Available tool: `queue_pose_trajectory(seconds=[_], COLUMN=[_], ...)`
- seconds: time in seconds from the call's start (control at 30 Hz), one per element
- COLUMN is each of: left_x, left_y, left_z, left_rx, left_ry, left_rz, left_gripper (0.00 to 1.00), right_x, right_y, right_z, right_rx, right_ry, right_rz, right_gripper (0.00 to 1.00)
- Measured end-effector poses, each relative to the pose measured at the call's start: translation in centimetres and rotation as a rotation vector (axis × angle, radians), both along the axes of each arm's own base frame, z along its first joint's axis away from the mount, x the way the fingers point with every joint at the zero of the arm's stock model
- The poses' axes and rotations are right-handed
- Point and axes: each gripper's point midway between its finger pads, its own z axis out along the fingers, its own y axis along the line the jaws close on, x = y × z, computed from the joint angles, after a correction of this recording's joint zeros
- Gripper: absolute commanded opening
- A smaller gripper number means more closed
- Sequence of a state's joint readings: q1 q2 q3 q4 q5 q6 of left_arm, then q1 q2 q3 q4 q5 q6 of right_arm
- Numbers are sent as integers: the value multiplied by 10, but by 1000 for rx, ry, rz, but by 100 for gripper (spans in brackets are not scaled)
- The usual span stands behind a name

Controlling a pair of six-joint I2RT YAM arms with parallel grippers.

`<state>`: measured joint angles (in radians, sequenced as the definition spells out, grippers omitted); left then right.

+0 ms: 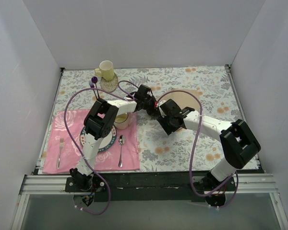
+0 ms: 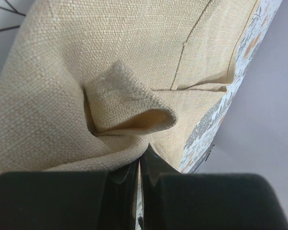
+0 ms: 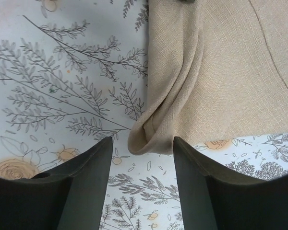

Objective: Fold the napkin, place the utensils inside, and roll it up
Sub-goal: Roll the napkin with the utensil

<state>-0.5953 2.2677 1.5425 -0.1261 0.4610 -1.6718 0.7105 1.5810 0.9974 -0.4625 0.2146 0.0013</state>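
this is a robot lab's test cell made up as a dining table: plain white panels (image 1: 144,33) box in three sides. a left arm (image 1: 98,124) and a right arm (image 1: 216,127) stand by an aluminium rail (image 1: 149,184), with purple cables (image 1: 194,158) looping off them. the homely part is staged on top: a floral tablecloth (image 1: 201,91), a pink placemat (image 1: 67,122), a plate (image 1: 109,143), a fork (image 1: 61,151), a spoon (image 1: 121,148) and a mug (image 1: 105,70).
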Motion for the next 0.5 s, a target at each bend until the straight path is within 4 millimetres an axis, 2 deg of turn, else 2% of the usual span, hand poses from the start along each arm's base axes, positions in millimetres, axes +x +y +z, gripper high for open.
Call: queue_pose_trajectory(seconds=[0.23, 0.37, 0.5], left_x=[0, 0, 0], left_y=[0, 0, 0], left_z=[0, 0, 0], left_rx=[1, 1, 1], left_ry=[2, 2, 2], left_rz=[0, 0, 0], left_gripper=[0, 0, 0], right_x=[8, 16, 22], right_y=[-9, -7, -3], right_z=[-25, -20, -14], right_rx=[-126, -139, -126], right_ry=[0, -35, -58], right_rz=[-24, -31, -38], right_gripper=[56, 49, 48])
